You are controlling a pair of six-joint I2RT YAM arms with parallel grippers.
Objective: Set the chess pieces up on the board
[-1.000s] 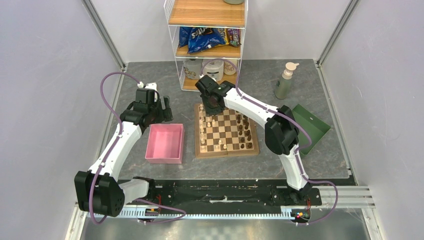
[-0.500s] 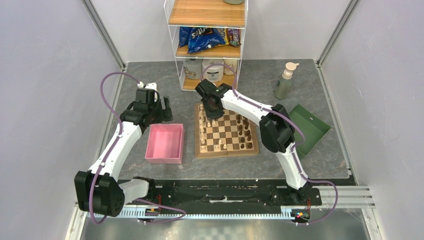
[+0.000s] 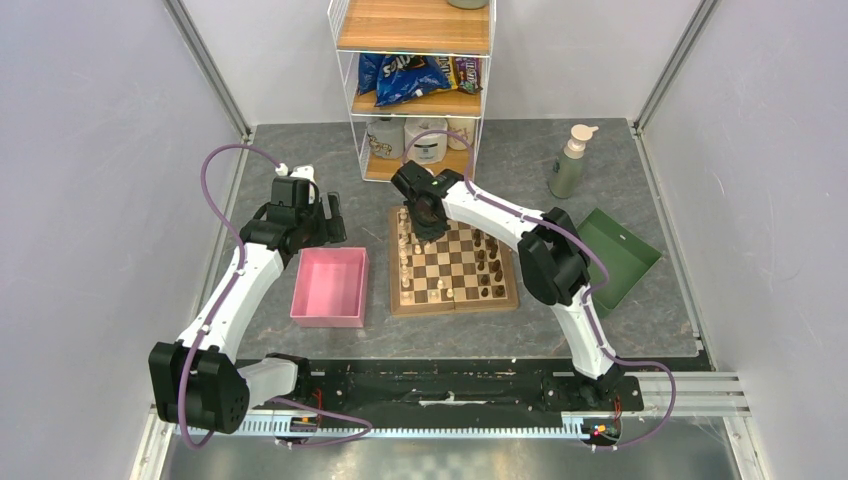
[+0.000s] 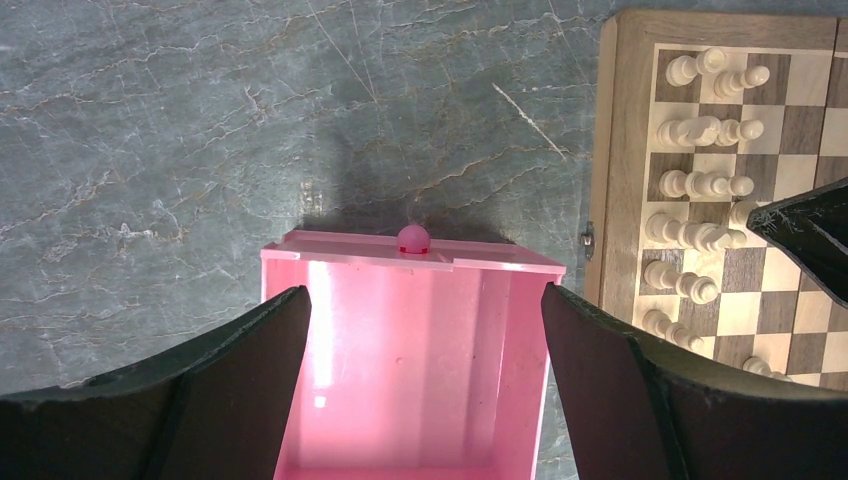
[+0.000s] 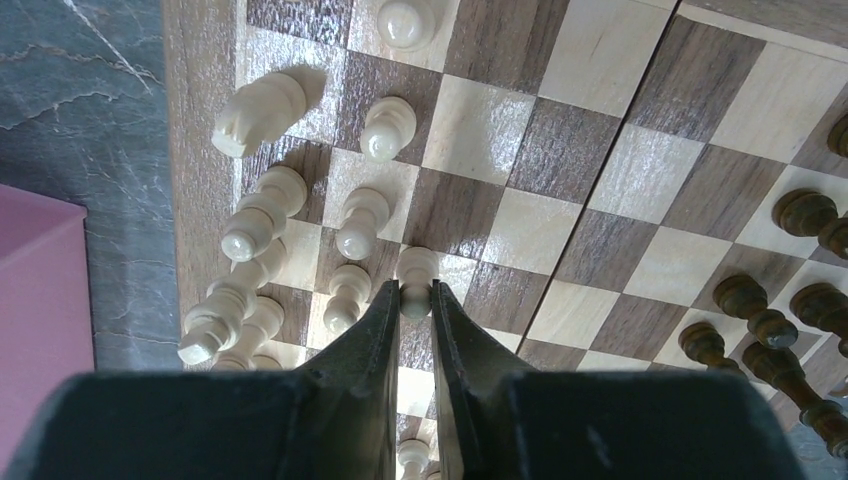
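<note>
The checkered wooden board (image 3: pixel 455 268) lies mid-table. Cream-white pieces (image 3: pixel 405 262) stand along its left side, dark pieces (image 3: pixel 494 265) along its right. My right gripper (image 3: pixel 421 222) hangs over the board's far left part. In the right wrist view its fingers (image 5: pixel 385 330) are shut on a cream-white pawn (image 5: pixel 415 275), gripped at the head, among other white pieces (image 5: pixel 365 225). Dark pieces (image 5: pixel 760 305) stand at the right there. My left gripper (image 4: pixel 425 330) is open and empty above the pink tray (image 4: pixel 400 340). The board's left edge with white pieces (image 4: pixel 700 185) also shows in that view.
A pink tray (image 3: pixel 329 287) lies left of the board and a green tray (image 3: pixel 617 253) right of it. A wire shelf (image 3: pixel 415 90) with snack bags and jars stands at the back, a pump bottle (image 3: pixel 570 160) to its right.
My right gripper has shifted slightly toward me over the board's far left corner. The left arm has not moved.
</note>
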